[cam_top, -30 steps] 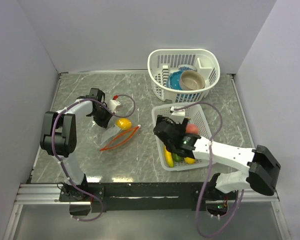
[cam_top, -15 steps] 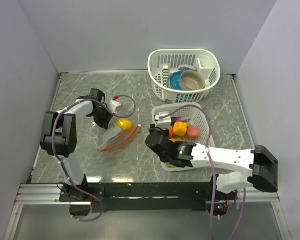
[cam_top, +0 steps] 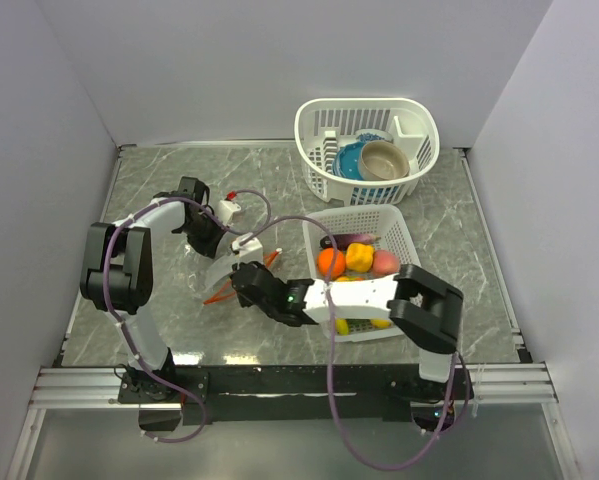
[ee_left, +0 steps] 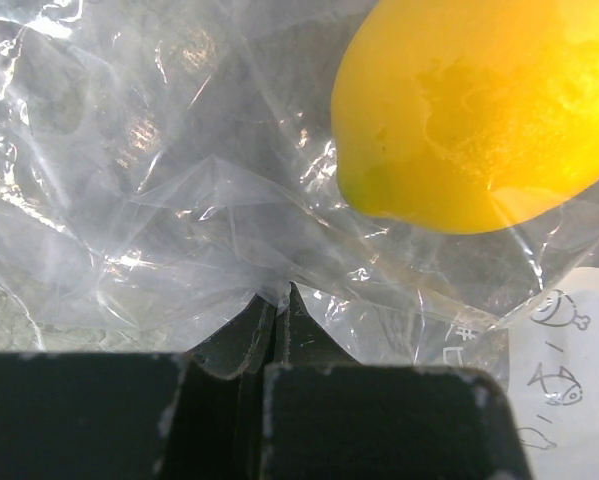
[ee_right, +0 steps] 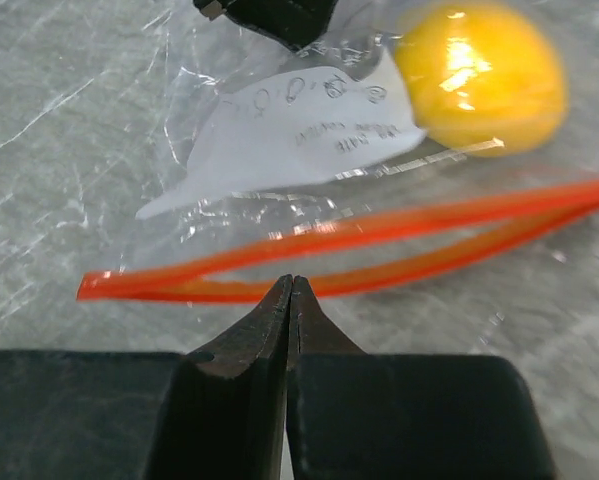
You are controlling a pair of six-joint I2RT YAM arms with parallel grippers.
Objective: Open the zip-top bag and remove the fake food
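Observation:
The zip-top bag lies left of centre on the table, its red-orange zipper strip gaping in two lips. One yellow fake food piece sits inside it, also seen as the lemon-like piece behind plastic. My left gripper is shut on a fold of the clear bag at its far end. My right gripper is shut, tips at the near zipper lip, nothing seen between them. In the top view the right gripper covers the bag's middle. More fake food lies in the near basket.
A white slatted basket at the back holds a blue bowl and a tan bowl. The near basket stands partly under my right arm. Grey walls close in the table on the left, back and right.
My right arm swung left from above the near basket to the bag's mouth, and its jaws closed on the way. The left gripper kept its hold and place.

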